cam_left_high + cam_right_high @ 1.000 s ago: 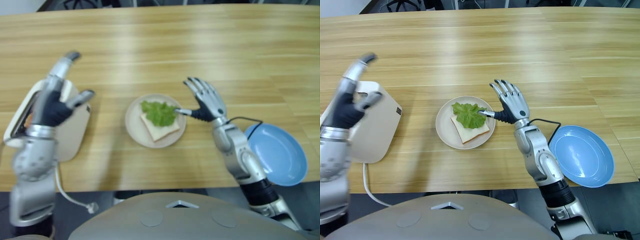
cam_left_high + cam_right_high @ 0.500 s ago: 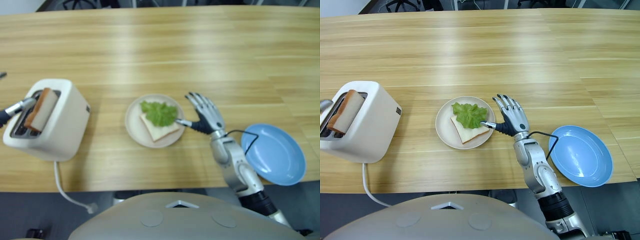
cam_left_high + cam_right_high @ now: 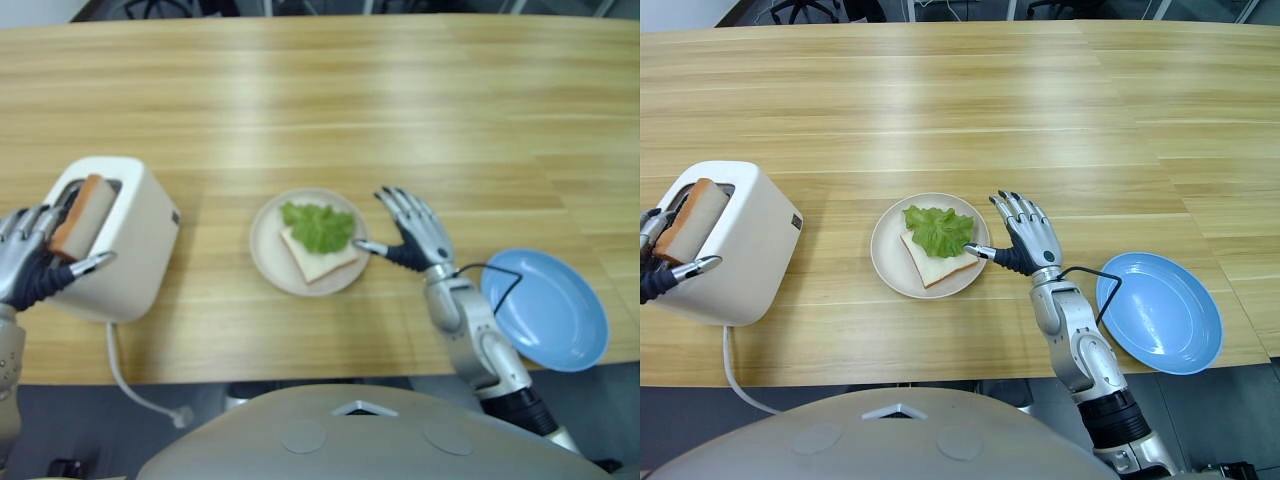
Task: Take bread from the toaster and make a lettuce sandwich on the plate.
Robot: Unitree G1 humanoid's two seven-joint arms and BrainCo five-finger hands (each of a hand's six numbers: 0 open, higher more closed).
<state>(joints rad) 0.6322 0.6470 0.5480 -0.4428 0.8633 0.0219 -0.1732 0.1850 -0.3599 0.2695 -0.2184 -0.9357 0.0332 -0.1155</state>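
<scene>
A browned slice of toast [image 3: 684, 216] stands upright in the slot of the white, rounded toaster [image 3: 750, 245] at the left of the pale wooden desk [image 3: 940, 100]. The left hand [image 3: 30, 264] is against the toaster's left side, its fingers spread and uncurled just beside the toast and its thumb lying across the toaster's near face; it has hold of nothing.

To the right, a round beige plate [image 3: 887, 264] carries a slice of white bread [image 3: 945, 267] with a ruffled green lettuce leaf [image 3: 938, 230] on top. The right hand [image 3: 1026, 233] is just right of this plate, fingers spread and empty, its thumb tip at the rim. A shallow blue plate [image 3: 1160, 315] lies further right, near the desk's front edge. The toaster's white cord [image 3: 730, 360] hangs over that edge.
</scene>
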